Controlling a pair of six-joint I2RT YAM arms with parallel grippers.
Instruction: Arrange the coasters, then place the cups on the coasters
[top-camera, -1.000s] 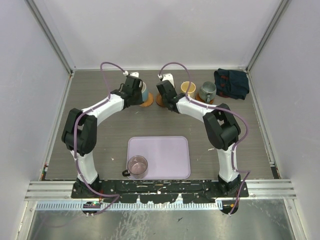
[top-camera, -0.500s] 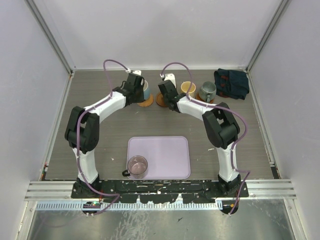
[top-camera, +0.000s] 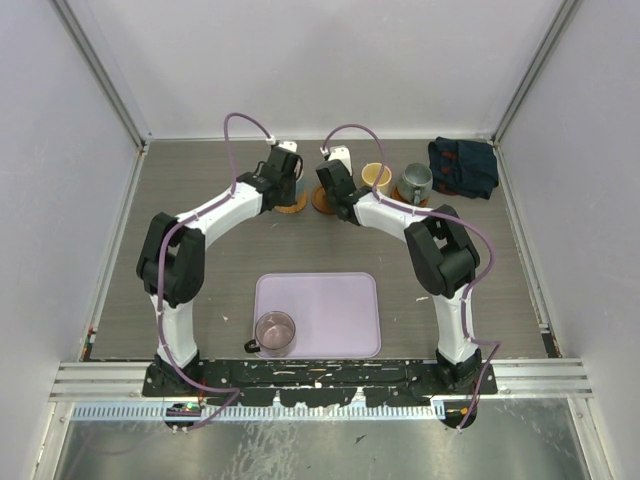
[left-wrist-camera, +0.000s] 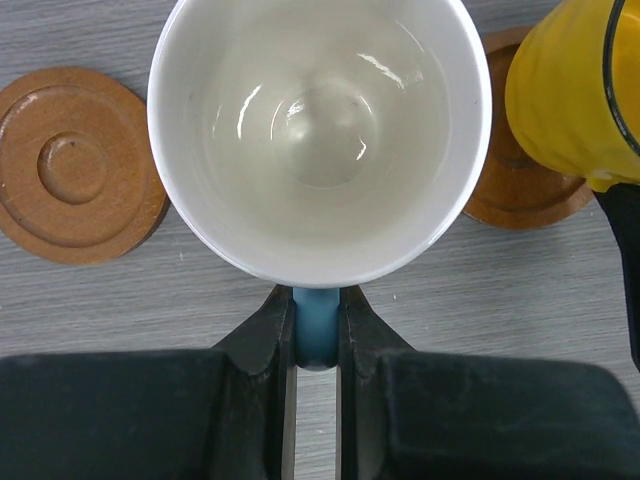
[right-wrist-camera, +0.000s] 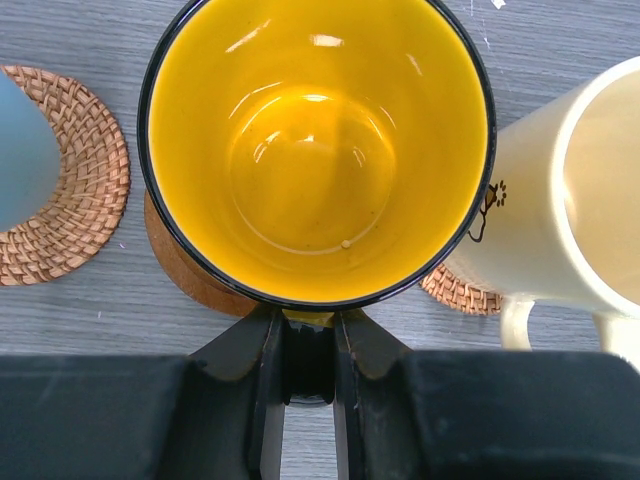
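My left gripper (left-wrist-camera: 318, 302) is shut on the blue handle of the light blue cup (left-wrist-camera: 320, 130), which has a white inside. A bare brown coaster (left-wrist-camera: 75, 165) lies to its left. In the right wrist view this cup (right-wrist-camera: 18, 150) overlaps a woven coaster (right-wrist-camera: 85, 190). My right gripper (right-wrist-camera: 308, 325) is shut on the dark handle of the orange-yellow cup (right-wrist-camera: 318, 140), above a brown coaster (right-wrist-camera: 185, 272). The cream-yellow cup (right-wrist-camera: 575, 200) stands on a woven coaster (right-wrist-camera: 460, 290). From above, the grey-green cup (top-camera: 414, 182) is at the back right and the purple-grey cup (top-camera: 275, 331) is near.
The lavender tray (top-camera: 335, 315) lies at the near middle, with the purple-grey cup on its front left corner. A dark folded cloth (top-camera: 463, 165) sits at the back right corner. Both grippers (top-camera: 287, 170) (top-camera: 334, 177) work close together along the back row.
My left gripper has carried the light blue cup to the right, closer to the orange-yellow cup. The right arm has stayed still.
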